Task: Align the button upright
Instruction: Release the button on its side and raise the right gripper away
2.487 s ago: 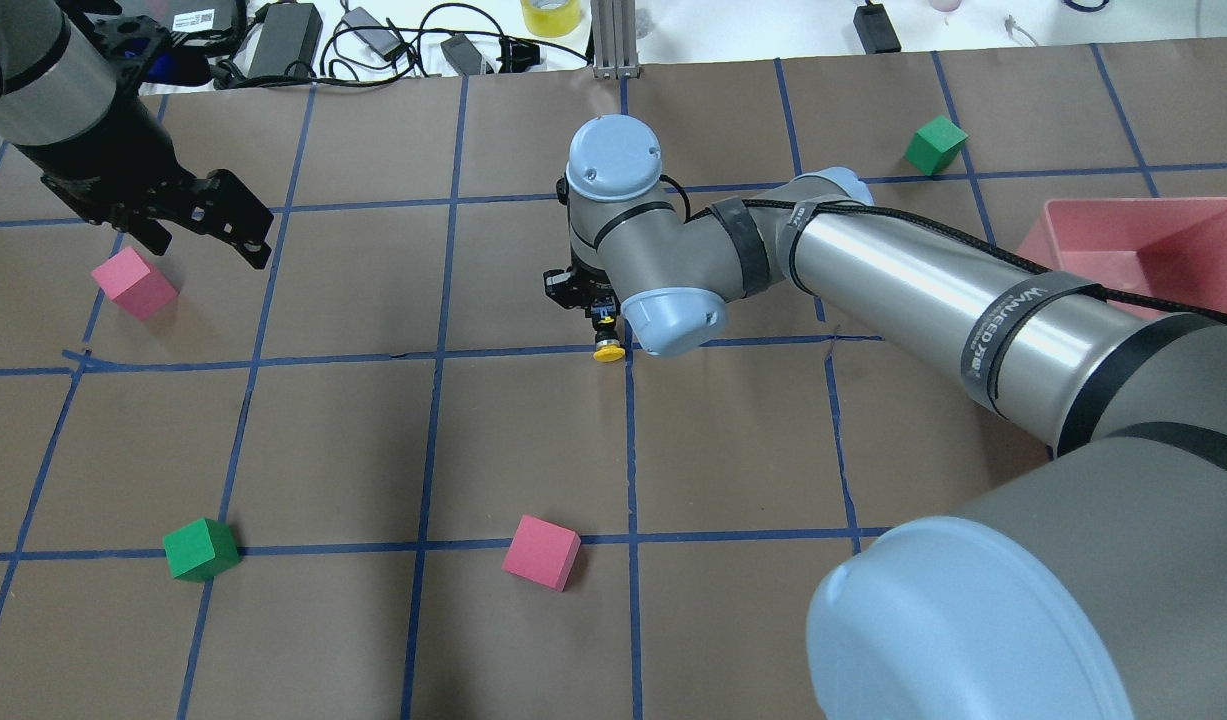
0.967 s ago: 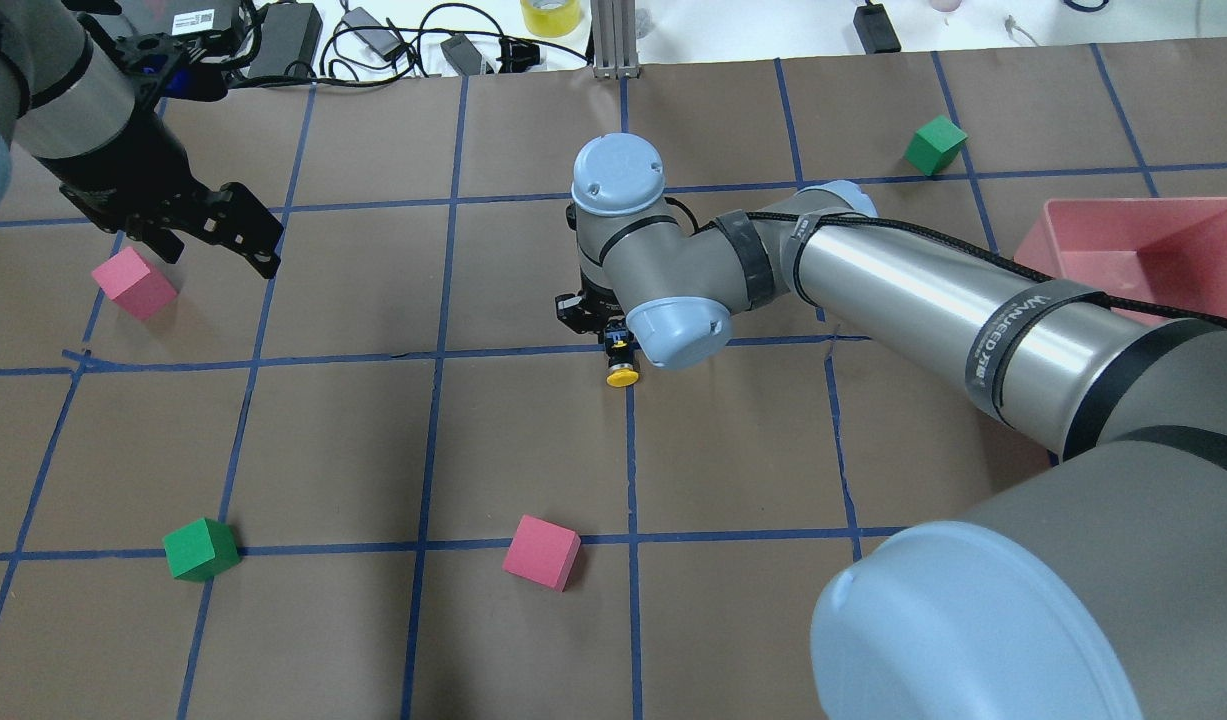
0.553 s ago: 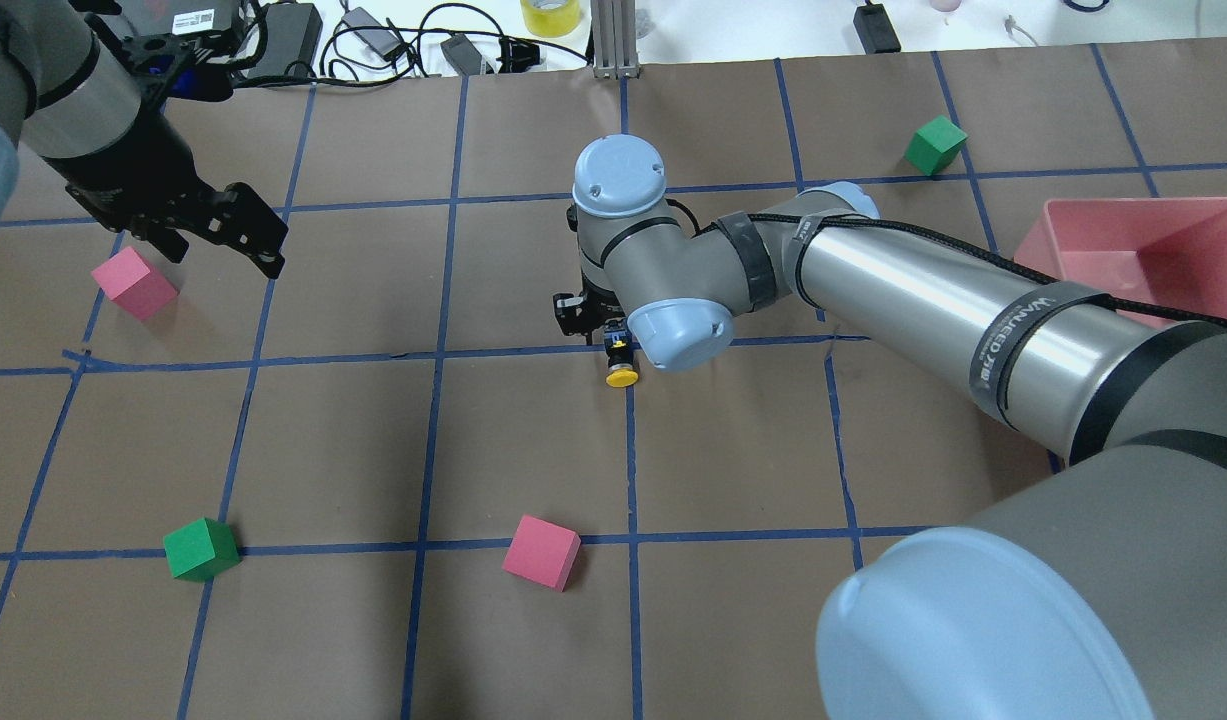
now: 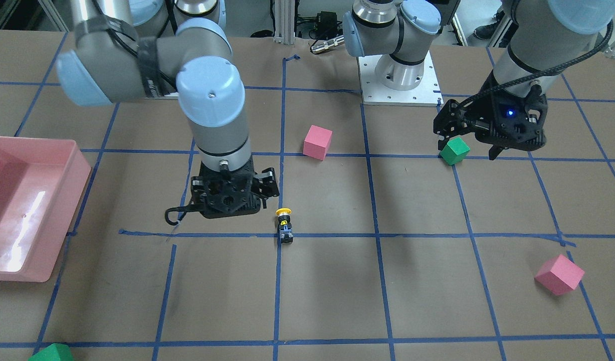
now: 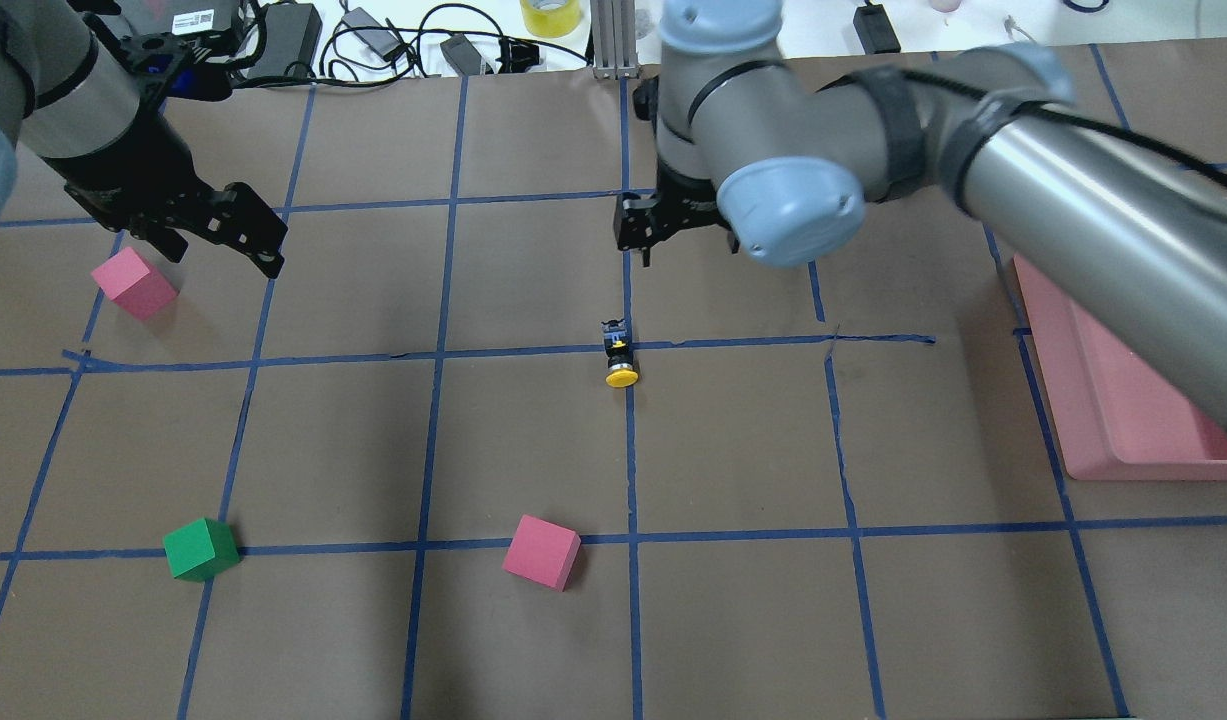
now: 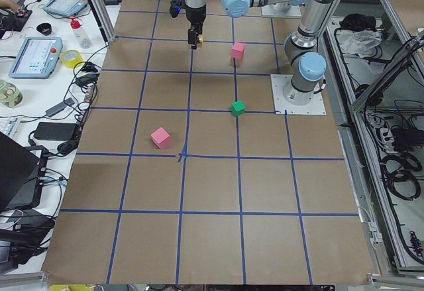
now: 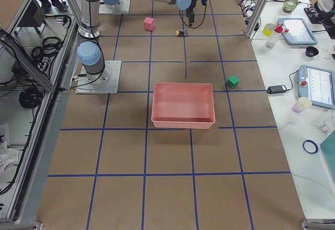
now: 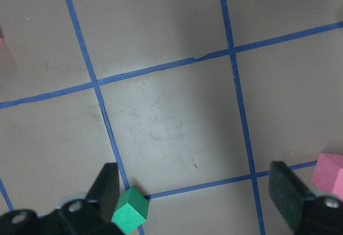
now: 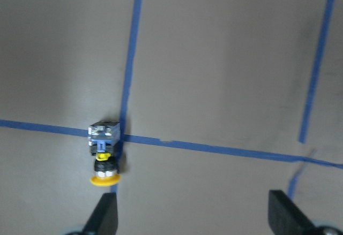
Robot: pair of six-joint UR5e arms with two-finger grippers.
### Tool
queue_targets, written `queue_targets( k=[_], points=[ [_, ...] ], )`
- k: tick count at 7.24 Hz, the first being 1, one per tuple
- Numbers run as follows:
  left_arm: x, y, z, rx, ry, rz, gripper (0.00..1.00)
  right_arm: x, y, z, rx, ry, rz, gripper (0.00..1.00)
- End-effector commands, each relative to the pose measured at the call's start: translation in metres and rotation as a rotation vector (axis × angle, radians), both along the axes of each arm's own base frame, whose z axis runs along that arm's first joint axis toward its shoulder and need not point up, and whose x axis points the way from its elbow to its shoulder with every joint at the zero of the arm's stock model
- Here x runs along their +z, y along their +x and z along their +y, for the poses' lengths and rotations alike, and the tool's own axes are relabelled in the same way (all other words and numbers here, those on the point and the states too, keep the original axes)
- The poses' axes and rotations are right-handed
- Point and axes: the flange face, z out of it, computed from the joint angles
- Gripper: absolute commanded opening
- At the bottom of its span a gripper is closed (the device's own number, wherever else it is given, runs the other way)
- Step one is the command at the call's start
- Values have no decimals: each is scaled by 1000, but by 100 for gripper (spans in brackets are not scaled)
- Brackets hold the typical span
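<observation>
The button (image 5: pixel 620 357) lies on its side on the brown table where two blue tape lines cross, with its yellow cap toward the robot's side. It also shows in the front view (image 4: pixel 285 225) and in the right wrist view (image 9: pixel 104 152). My right gripper (image 5: pixel 641 238) is open and empty. It hangs above the table beyond the button, apart from it; its fingers (image 9: pixel 107 213) frame the bottom of the wrist view. My left gripper (image 5: pixel 218 250) is open and empty, raised at the far left.
A pink bin (image 5: pixel 1123 420) stands at the right edge. A pink cube (image 5: pixel 133 283) lies near the left gripper. A green cube (image 5: pixel 201 549) and another pink cube (image 5: pixel 541 551) lie near the robot's side. Cables and a tape roll lie beyond the table's far edge.
My right gripper has opened off the button, risen and pulled back toward the far side. The button stays on the tape crossing. The left gripper has barely moved.
</observation>
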Motion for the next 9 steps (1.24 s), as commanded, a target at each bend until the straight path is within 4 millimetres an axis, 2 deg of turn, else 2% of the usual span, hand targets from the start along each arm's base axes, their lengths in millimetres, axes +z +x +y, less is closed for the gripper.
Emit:
queue_targets(
  k=[1, 2, 4, 5, 6, 7, 8, 9],
  points=[
    [3, -1, 0, -4, -5, 2, 100, 91, -91, 12, -24, -3, 10, 100],
    [-8, -1, 1, -7, 22, 3, 100, 113, -110, 9, -58, -39, 8, 100],
    [-23, -3, -6, 14, -3, 22, 100, 125, -112, 13, -61, -40, 9, 100],
    [-42, -17, -15, 35, -16, 94, 100, 127, -115, 11, -68, -48, 13, 100],
    [-60, -57, -18, 128, 8, 146, 100, 127, -125, 9, -85, -48, 20, 100],
    [-72, -99, -24, 111, -23, 146, 100, 125, -133, 9, -97, -38, 37, 100],
    [-91, -129, -24, 88, 7, 150, 100, 124, -133, 11, -98, -24, 38, 100],
    [-106, -151, -27, 129, 7, 151, 100, 122, -133, 12, -98, -14, 39, 100]
  ],
)
